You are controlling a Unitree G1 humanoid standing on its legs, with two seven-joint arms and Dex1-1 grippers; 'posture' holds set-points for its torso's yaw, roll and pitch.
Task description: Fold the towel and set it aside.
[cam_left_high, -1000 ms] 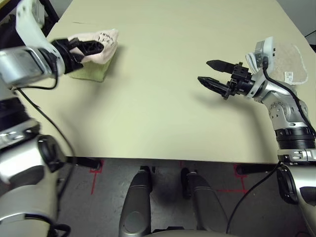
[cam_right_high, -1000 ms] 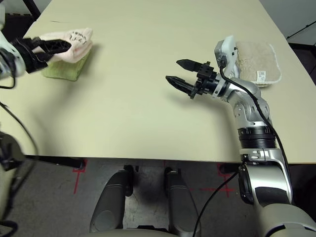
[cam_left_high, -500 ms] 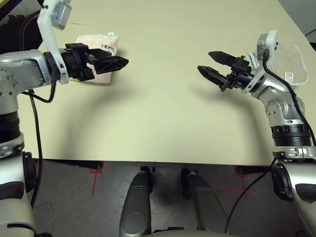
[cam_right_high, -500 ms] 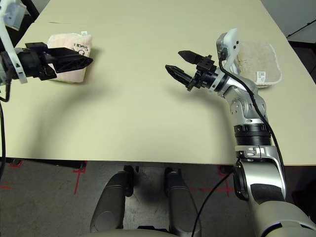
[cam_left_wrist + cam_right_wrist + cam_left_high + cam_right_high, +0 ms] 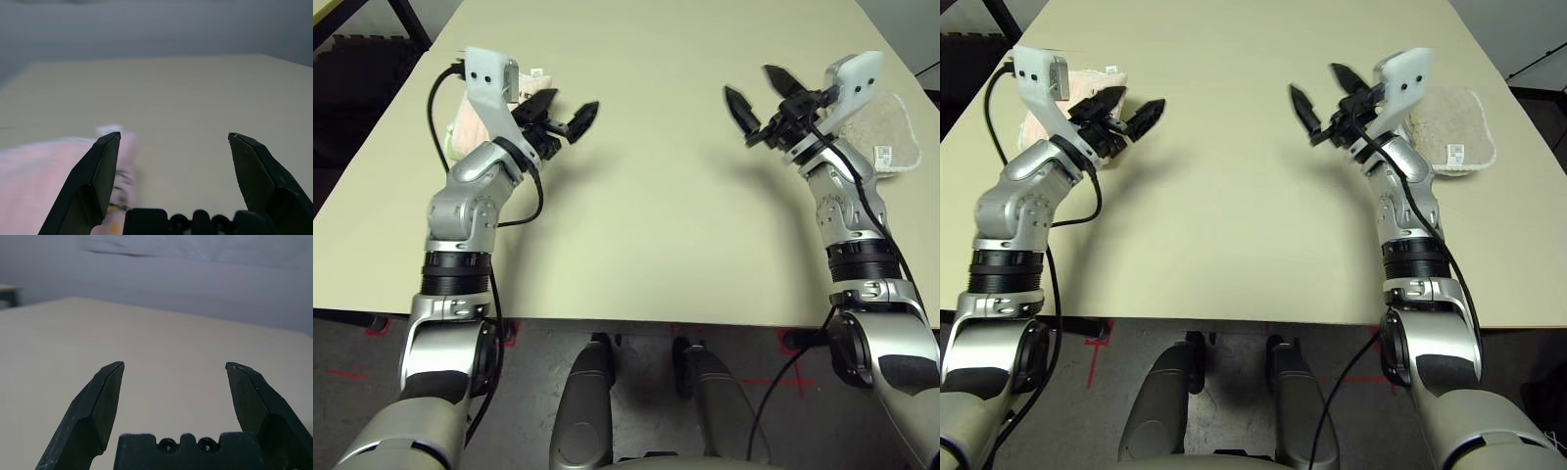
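The pale pink towel [image 5: 458, 119] lies folded near the table's far left edge, partly hidden behind my left wrist. In the left wrist view the towel [image 5: 39, 186] sits below and beside one finger. My left gripper [image 5: 570, 106] is raised just right of the towel, open, with nothing between its fingers. My right gripper [image 5: 752, 86] is lifted over the table's right half, also open and holding nothing. Both point away from me across the table.
A beige folded towel [image 5: 889, 135] with a white edge and a small label lies at the far right, just behind my right wrist. The cream table [image 5: 636, 225] stretches bare between the two arms. Dark floor lies beyond the left table edge.
My left gripper has drawn back off the pink towel and swung toward the middle. My right gripper has lifted and turned to point away from me. The towel stays at the far left.
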